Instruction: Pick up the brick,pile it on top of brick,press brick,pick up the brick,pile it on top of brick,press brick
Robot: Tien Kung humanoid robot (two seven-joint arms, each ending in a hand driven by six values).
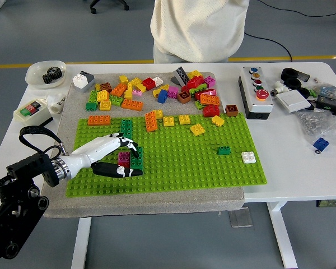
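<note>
Open around a magenta brick (123, 158) beside a dark green brick (136, 158) near the green baseplate's (213, 168) left edge, the left hand (113, 150) risks misaligned studs, since a slight tilt would stop the brick seating when pressed.

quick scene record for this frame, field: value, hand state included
left hand: over the baseplate's near-left part, fingers around a magenta brick
green brick: touching the magenta one on its right
right hand: not in view
baseplate: green, on a grey mat
loose bricks: heap on the mat's far part
on plate: small green brick, white brick
person: at far side, hands not visible
button box: right of the mat
</note>
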